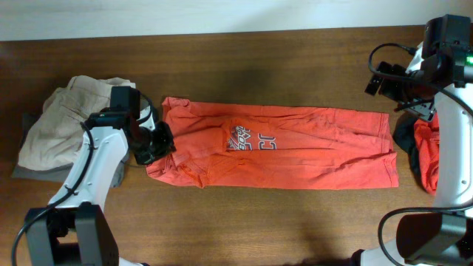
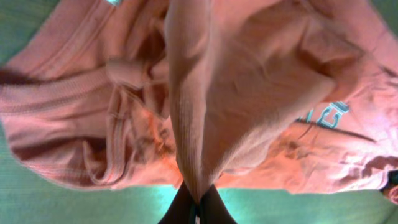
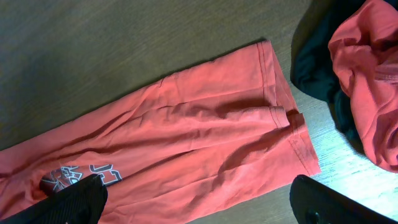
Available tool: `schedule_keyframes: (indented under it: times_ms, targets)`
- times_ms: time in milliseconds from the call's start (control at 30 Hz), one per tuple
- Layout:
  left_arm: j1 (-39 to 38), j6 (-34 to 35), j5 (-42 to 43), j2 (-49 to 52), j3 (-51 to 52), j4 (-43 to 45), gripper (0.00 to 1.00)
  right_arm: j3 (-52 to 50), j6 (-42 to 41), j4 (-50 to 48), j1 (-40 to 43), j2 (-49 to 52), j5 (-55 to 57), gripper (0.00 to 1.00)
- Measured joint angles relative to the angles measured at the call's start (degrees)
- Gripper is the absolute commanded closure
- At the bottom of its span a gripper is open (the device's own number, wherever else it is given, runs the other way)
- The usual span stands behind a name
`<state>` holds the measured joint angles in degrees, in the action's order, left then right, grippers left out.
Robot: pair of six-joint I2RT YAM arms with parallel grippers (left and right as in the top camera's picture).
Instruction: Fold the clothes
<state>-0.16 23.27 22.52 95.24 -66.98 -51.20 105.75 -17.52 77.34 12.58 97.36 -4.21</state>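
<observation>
1. The orange-red T-shirt lies on the counter as a long narrow strip across the middle of the overhead frame. Its long axis runs left to right.
2. Its stitched hem end points to the right of the frame and lies fairly flat. The left end is bunched and creased. The navy-and-white print sits a little left of the strip's middle, with its lettering turned away from upright.
3. The left gripper is at the bunched left end. In the left wrist view its jaws are together, pinching a raised ridge of ribbed orange fabric at the bottom centre of the frame.
4. The right gripper sits in the upper right of the overhead frame, above the hem end and off the cloth. In the right wrist view its jaws stand wide apart with nothing between them.
5. A beige garment heap lies at the left edge, just beside the left arm.
6. A red shirt rests on a black garment near the right edge, close to the hem corner. From these views I cannot tell whether they touch it.
</observation>
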Motion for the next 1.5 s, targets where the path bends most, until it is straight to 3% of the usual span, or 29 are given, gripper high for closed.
schedule_keyframes:
  times_ms: [233, 400, 433, 467, 500, 733, 833, 933, 967, 1067, 1100, 1133, 1200, 1300, 1500]
  targets:
    - [0.2, -1.2, -1.2, 0.0, 0.0, -3.1, 0.99, 0.0, 0.0, 0.0, 0.0, 0.0, 0.0, 0.01]
    - [0.2, -1.4, -9.9, 0.0, 0.0, -4.5, 0.99, 0.0, 0.0, 0.0, 0.0, 0.0, 0.0, 0.01]
    - [0.2, -1.4, -11.8, 0.0, 0.0, -4.6, 0.90, 0.0, 0.0, 0.0, 0.0, 0.0, 0.0, 0.01]
    - [0.2, -1.4, -13.3, 0.0, 0.0, -4.5, 0.43, 0.0, 0.0, 0.0, 0.0, 0.0, 0.0, 0.01]
    - [0.2, -1.8, -16.0, 0.0, 0.0, -3.8, 0.41, 0.0, 0.0, 0.0, 0.0, 0.0, 0.0, 0.01]
    - [0.2, -2.8, -20.0, 0.0, 0.0, -0.7, 0.39, 0.0, 0.0, 0.0, 0.0, 0.0, 0.2, 0.01]
    - [0.2, -3.4, -19.6, 0.0, -0.1, 1.6, 0.49, 0.0, 0.0, 0.0, 0.0, 0.0, 0.4, 0.01]
    - [0.1, -7.2, -14.3, 0.0, -0.4, 9.0, 0.67, 0.0, 0.0, 0.0, 0.0, 0.1, -1.5, 0.00]
    - [-0.1, -8.1, -12.7, 0.0, -0.7, 11.1, 0.75, 0.0, 0.0, 0.0, 0.0, 0.3, -3.0, 0.08]
    - [-1.9, -13.6, -9.2, 0.0, -1.3, 19.3, 0.81, -0.6, 0.0, -0.9, -0.8, 1.7, -7.1, 0.27]
    - [-2.8, -15.3, -8.7, 0.1, -1.4, 21.5, 0.83, -1.5, 0.0, -1.6, -1.6, 2.4, -8.6, 0.42]
    - [-3.7, -17.1, -8.2, 0.5, -1.5, 23.5, 0.84, -2.4, 0.3, -2.4, -2.7, 3.3, -9.7, 0.49]
    - [-5.0, -19.6, -7.6, 2.1, -1.7, 27.5, 0.87, -4.9, -0.1, -4.9, -5.7, 5.7, -12.0, 0.78]
    - [-5.8, -22.1, -7.0, 7.4, -2.0, 33.2, 0.92, -8.7, -2.7, -10.1, -11.6, 11.0, -13.9, 0.91]
    - [-5.7, -23.6, -6.7, 14.8, -2.0, 35.6, 0.94, -12.7, -7.6, -24.4, -22.2, 19.8, -15.4, 0.96]
